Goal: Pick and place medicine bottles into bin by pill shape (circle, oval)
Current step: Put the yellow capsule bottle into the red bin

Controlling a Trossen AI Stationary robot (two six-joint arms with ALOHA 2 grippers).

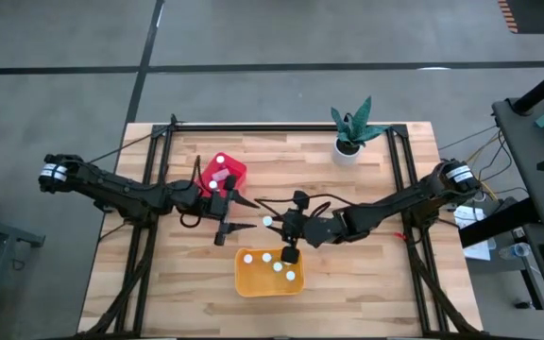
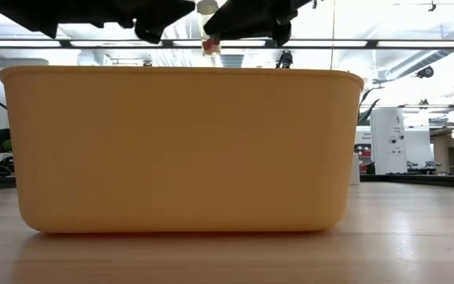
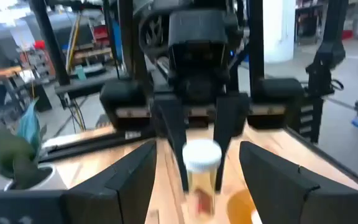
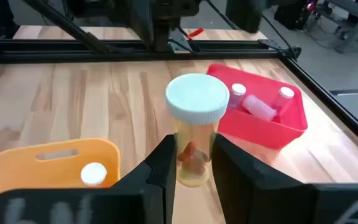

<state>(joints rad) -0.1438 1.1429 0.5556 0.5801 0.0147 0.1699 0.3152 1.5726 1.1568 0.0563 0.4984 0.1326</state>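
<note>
Right gripper [image 4: 189,163]: closed on bottle [image 4: 195,127], upright, above table between tubs.
Left gripper [image 3: 194,180]: half open, holding nothing.
Bearing: yellow tub [image 1: 246,280] nearer; red tub [image 1: 234,169] beyond.

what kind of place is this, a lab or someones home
Most likely a robotics lab or workshop, not a home: a wooden table in a black metal frame on a bare concrete floor, with equipment benches and exposed ceiling ducting behind.

bare wood behind the red bin [image 1: 223,173] up to the plant pot [image 1: 348,149]; yellow bin [image 1: 268,272] nearer the front edge
</note>
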